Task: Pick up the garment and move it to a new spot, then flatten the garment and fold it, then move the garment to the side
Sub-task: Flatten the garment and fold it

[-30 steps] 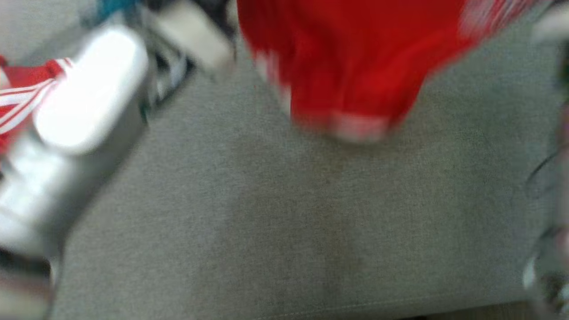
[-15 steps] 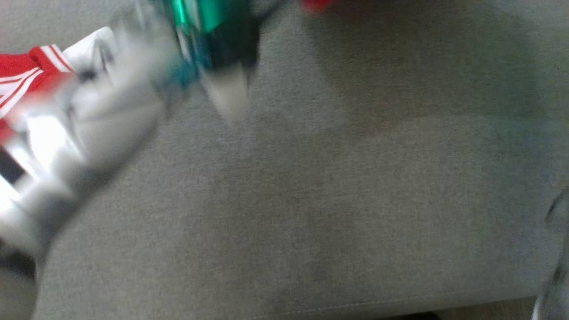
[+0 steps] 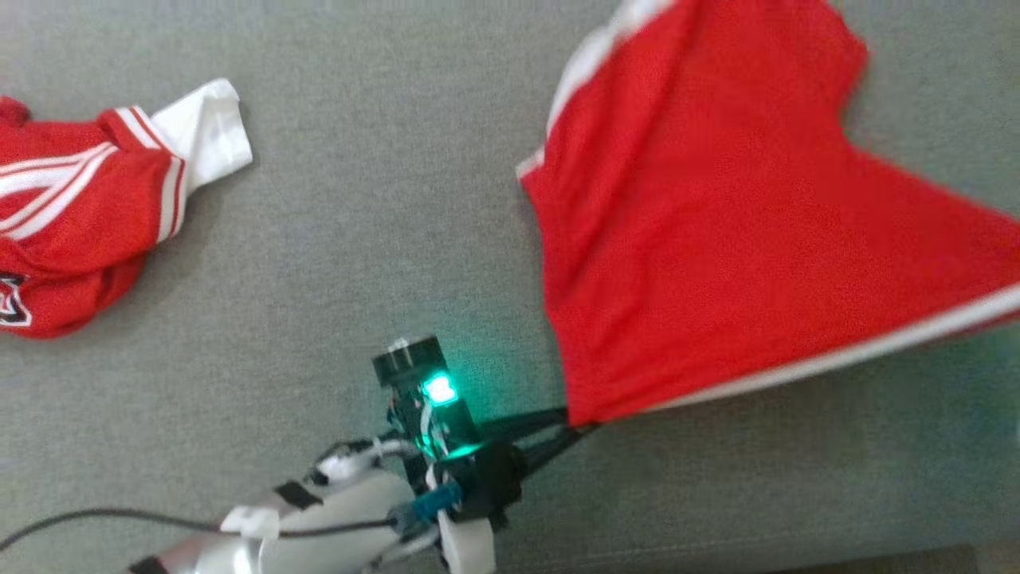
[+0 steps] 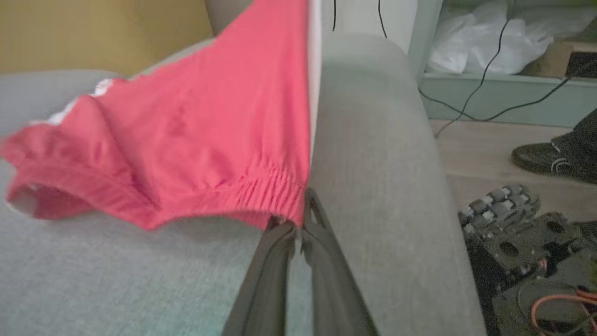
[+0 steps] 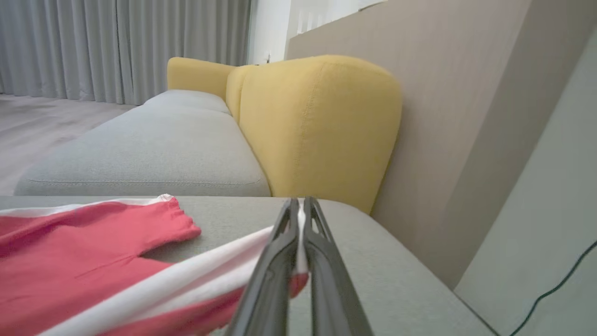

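Currently both jaws are closed on the garment (image 3: 717, 231): left jaws at its lower corner, right jaws on its white-striped edge.

A crumpled red jersey (image 3: 72, 215) with white stripes lies at the left of the grey sofa seat (image 3: 319, 263). Yellow back cushions (image 5: 317, 126) stand behind the seat, with grey curtains (image 5: 116, 46) beyond. Past the seat's edge, a dark shoe (image 4: 555, 156) rests on the floor near black cables (image 4: 485, 72).
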